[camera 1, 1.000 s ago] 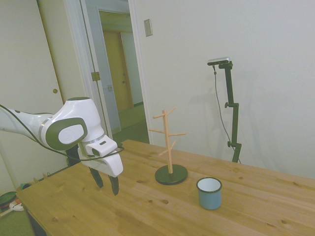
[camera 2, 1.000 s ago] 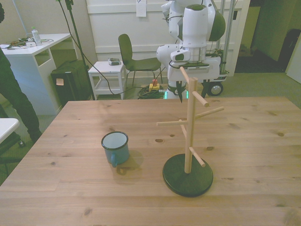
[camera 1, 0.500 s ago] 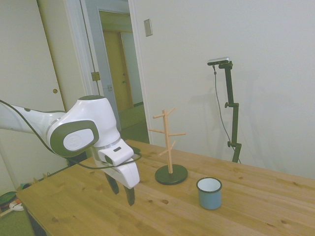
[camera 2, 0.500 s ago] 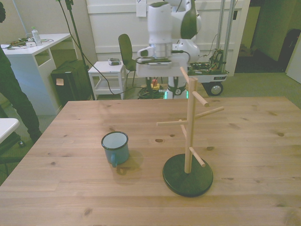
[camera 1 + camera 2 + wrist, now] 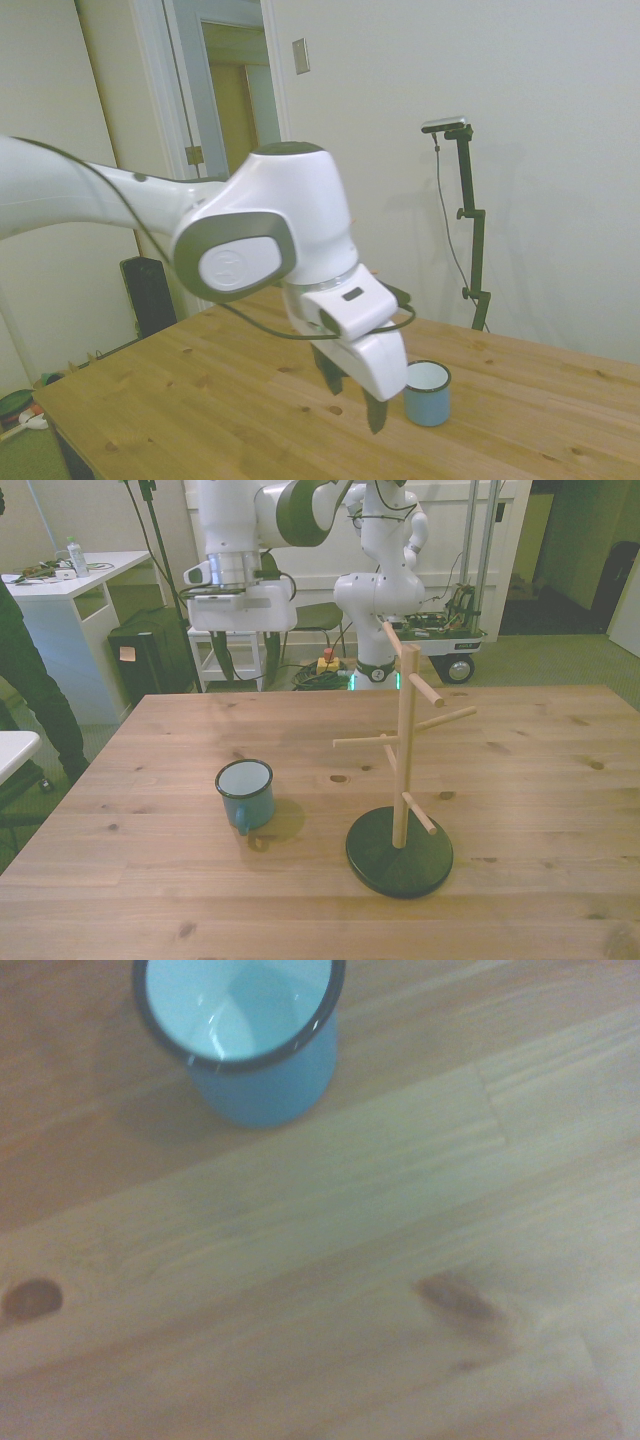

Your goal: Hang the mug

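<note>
The light-blue enamel mug (image 5: pixel 245 792) stands upright on the wooden table (image 5: pixel 520 780), handle toward the camera in the front view. It is at the front view's left of the wooden rack (image 5: pixel 403 750) on its round black base (image 5: pixel 399 852). My gripper (image 5: pixel 246 665) hangs above the table's far edge, behind the mug, open and holding nothing. In the side view the gripper (image 5: pixel 352 398) is just left of the mug (image 5: pixel 427 395), and my arm hides the rack. The wrist view shows the mug (image 5: pixel 240 1035) from above, white inside with a dark rim.
A person in dark clothing (image 5: pixel 30 690) stands at the front view's left edge beside a white desk (image 5: pixel 70 590). A chair (image 5: pixel 285 605) and a small white side table (image 5: pixel 225 645) stand beyond the table's far edge.
My arm has swung from behind the rack toward the front view's left, to behind the mug. In the side view it has come nearer and now covers the rack. The mug and rack are unmoved.
</note>
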### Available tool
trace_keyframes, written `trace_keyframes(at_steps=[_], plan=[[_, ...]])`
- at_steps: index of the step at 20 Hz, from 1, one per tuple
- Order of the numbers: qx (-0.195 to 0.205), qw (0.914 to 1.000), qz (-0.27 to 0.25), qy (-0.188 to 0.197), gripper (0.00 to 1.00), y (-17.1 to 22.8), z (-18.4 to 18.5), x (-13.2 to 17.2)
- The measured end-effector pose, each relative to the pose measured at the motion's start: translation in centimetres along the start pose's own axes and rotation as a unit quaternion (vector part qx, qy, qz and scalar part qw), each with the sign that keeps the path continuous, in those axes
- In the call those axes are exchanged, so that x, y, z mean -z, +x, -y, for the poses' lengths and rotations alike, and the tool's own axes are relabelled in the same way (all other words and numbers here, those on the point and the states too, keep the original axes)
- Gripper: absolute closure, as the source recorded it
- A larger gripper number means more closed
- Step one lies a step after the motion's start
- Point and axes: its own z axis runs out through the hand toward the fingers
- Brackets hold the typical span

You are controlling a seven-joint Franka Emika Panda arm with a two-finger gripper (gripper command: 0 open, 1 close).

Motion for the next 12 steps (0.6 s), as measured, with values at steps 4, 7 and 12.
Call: trace_keyframes(at_steps=[4,7,12], plan=[[-0.018,0.9998,0.004,0.004,0.00,3.9,2.9,-0.6],[-0.030,0.9995,0.004,0.009,0.00,5.7,3.6,0.1],[-0.039,0.9992,0.007,0.006,0.00,7.9,5.2,-1.7]])
